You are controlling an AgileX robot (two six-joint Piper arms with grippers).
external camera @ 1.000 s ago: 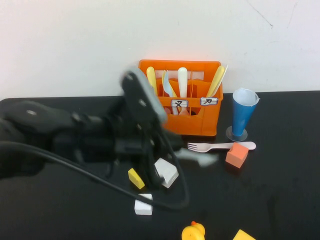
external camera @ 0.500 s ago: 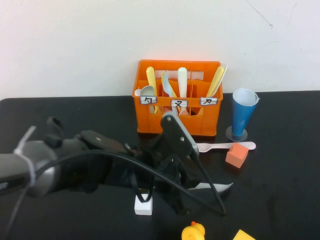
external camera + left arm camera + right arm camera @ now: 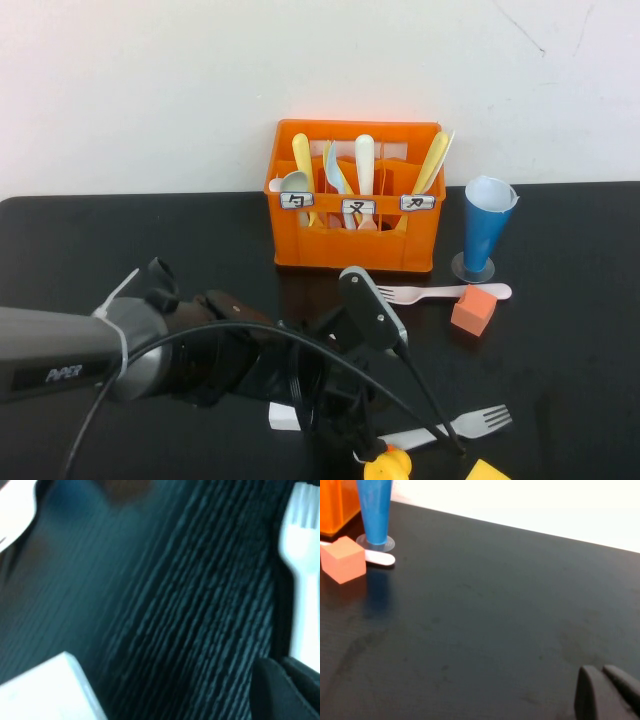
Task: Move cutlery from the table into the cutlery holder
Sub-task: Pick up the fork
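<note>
Fork handle is where my left gripper (image 3: 372, 440) sits pinched — white fork (image 3: 470, 424) pointing away, well in front of the orange cutlery holder (image 3: 355, 255) — right gripper (image 3: 605, 690) closed, parked far off.

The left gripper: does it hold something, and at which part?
The left gripper, low near the table's front edge, is shut on the white fork, at its handle end. The right gripper holds nothing.

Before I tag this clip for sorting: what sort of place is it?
Probably a robot test bench, not a kitchen: a matte black tabletop against a bare white wall, a labelled orange plastic crate of cutlery, loose coloured blocks, and the left gripper gripping a white plastic fork.
</note>
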